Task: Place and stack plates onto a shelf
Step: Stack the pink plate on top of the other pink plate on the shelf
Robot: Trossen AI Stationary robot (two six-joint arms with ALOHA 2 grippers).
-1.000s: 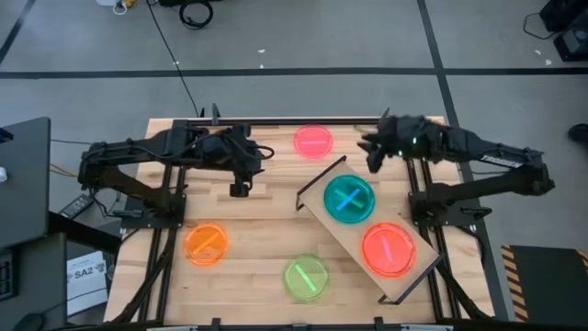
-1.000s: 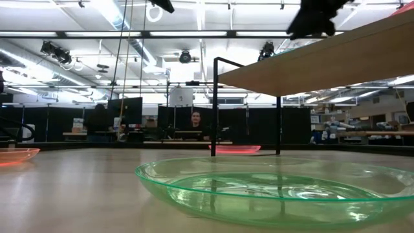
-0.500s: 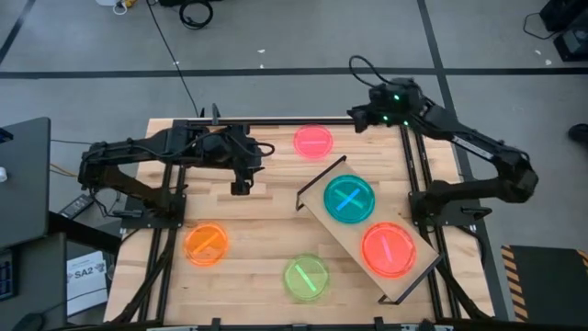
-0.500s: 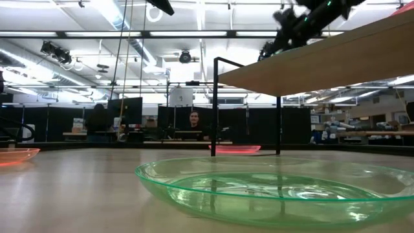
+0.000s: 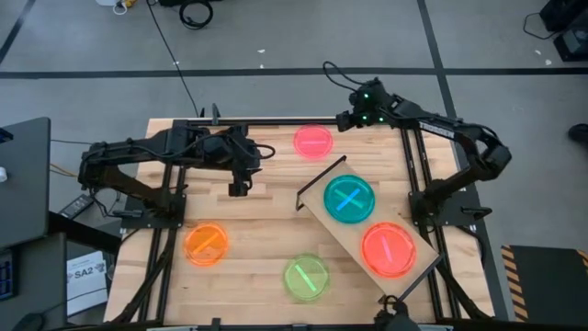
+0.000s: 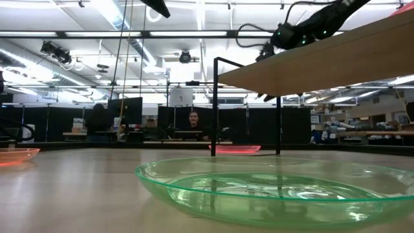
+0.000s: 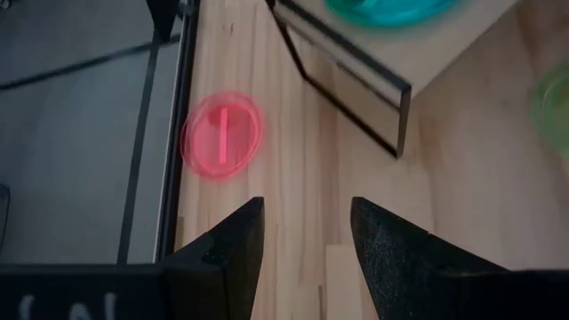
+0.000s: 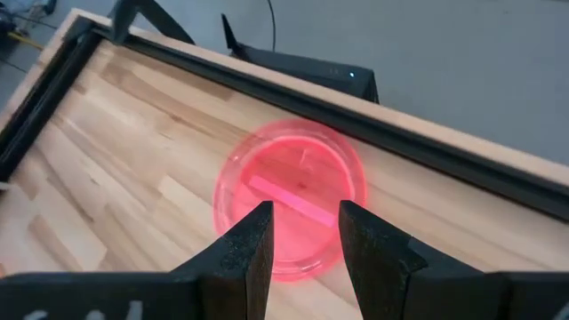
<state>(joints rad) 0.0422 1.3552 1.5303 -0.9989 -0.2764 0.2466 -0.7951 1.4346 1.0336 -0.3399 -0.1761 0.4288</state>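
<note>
A pink plate [image 5: 313, 141] lies flat on the wooden table near its far edge. My right gripper [image 5: 342, 120] hovers open just to the right of it; in the right wrist view its fingers [image 8: 302, 233] frame the plate [image 8: 293, 197] without touching it. The shelf [image 5: 367, 223] stands slantwise on its black wire legs at the right, bearing a blue plate [image 5: 349, 199] and a red plate [image 5: 388, 249]. An orange plate [image 5: 206, 244] and a green plate [image 5: 305, 277] lie on the table. My left gripper [image 5: 239, 188] hangs open over the table's left middle.
A black frame rail [image 5: 276, 121] runs along the table's far edge right behind the pink plate. The shelf's wire end [image 5: 308, 188] stands close to the pink plate's near right. Bare table lies between the left gripper and the shelf.
My right gripper has swung from over the shelf's far end toward the table's far edge, then left and down toward the pink plate, rolling as it went. Its fingers stay open. The plates and the left arm have kept still.
</note>
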